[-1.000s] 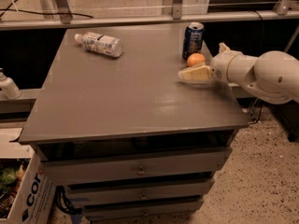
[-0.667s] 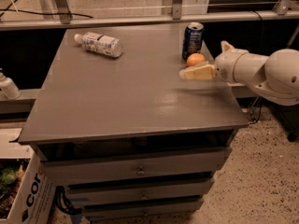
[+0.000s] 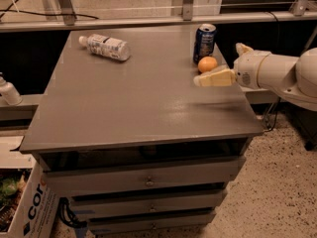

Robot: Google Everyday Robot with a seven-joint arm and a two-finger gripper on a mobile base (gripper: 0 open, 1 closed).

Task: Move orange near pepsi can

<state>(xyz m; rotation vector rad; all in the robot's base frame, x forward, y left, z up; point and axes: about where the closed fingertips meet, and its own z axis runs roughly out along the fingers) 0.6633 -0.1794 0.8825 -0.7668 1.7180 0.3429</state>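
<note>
The can (image 3: 204, 42) stands upright near the far right edge of the surface (image 3: 138, 103); its top is seen at an angle, and its contents cannot be told. The orange (image 3: 207, 64) lies on the surface just in front of the can, close beside it; whether the two touch cannot be told.

A bottle (image 3: 105, 47) with a white label is laid on its side at the far left of the surface, cap end to the left, well apart from the can. What it holds cannot be made out.

Three drawers (image 3: 148, 181) are set below the surface, one under the other, all shut. A cardboard box (image 3: 34, 209) stands on the floor at the lower left; something green is seen inside it (not identifiable).

The gripper (image 3: 220, 64) is reached in from the right, at the right edge of the surface, on a white arm (image 3: 277, 73). Its fingers are spread. The nearer finger (image 3: 215, 78) is laid low over the surface just in front of the orange; the farther one shows to the right of the can. Nothing is pinched: the orange sits at the mouth of the gap, resting on the surface.

A small white object (image 3: 7, 92) is seen at the left edge, off the surface.
</note>
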